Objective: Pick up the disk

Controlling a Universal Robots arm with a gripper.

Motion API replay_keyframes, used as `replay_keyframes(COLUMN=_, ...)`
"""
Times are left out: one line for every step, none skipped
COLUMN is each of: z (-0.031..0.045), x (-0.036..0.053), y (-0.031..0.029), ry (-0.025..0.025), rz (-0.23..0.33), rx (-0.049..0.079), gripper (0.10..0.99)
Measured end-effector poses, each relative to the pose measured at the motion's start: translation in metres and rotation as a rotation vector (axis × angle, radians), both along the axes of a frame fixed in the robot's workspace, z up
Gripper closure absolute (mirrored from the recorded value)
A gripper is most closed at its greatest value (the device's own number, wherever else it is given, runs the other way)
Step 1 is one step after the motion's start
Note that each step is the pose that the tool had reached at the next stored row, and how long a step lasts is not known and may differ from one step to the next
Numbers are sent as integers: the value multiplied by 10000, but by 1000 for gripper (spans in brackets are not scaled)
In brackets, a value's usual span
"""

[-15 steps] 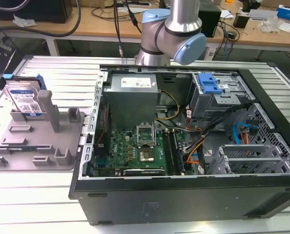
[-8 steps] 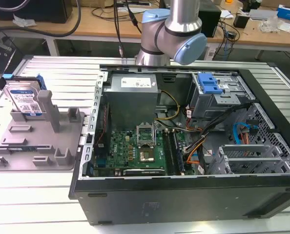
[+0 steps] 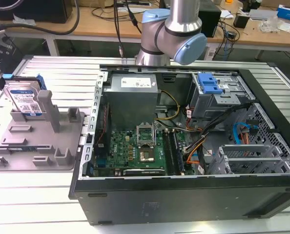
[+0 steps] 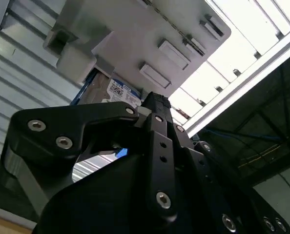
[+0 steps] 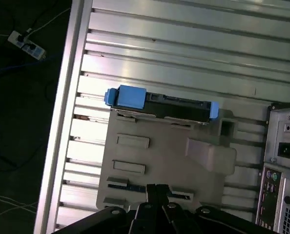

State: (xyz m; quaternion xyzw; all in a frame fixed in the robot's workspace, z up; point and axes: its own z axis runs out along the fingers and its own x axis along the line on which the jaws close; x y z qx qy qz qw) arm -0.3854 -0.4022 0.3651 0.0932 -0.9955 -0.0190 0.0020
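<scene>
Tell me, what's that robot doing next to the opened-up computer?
A robot arm is getting ready to pick up a disk. The disk stands on its edge in a grey fixture plate, on the exterior view's left of the open computer case. In the first wrist view the gripper points down toward that plate, apart from the disk. Nothing has been picked up yet.
</scene>
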Motion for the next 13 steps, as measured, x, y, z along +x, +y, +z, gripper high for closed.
replay_keyframes(z=-2, x=0, y=0, ry=0, rz=524, rx=0, gripper=980)
replay_keyframes(z=-5, x=0, y=0, ry=0, rz=1173, rx=0, gripper=980)
replay_keyframes(z=-6, x=0, y=0, ry=0, rz=1390, rx=0, gripper=980)
replay_keyframes(z=-7, x=0, y=0, ry=0, rz=1570, rx=0, gripper=980)
replay_keyframes(z=-8, x=0, y=0, ry=1, rz=1761, rx=-1, gripper=980)
replay_keyframes(z=-9, x=0, y=0, ry=0, rz=1956, rx=-1, gripper=980)
replay_keyframes(z=-11, x=0, y=0, ry=0, rz=2278, rx=0, gripper=980)
replay_keyframes(z=-12, x=0, y=0, ry=1, rz=2540, rx=0, gripper=980)
replay_keyframes(z=-15, x=0, y=0, ry=0, rz=2998, rx=0, gripper=980)
replay_keyframes(z=-18, x=0, y=0, ry=0, rz=3401, rx=0, gripper=980)
replay_keyframes(z=-19, x=0, y=0, ry=0, rz=3635, rx=0, gripper=980)
replay_keyframes(z=-20, x=0, y=0, ry=1, rz=3815, rx=0, gripper=980)
replay_keyframes(z=-23, x=0, y=0, ry=0, rz=4141, rx=0, gripper=980)
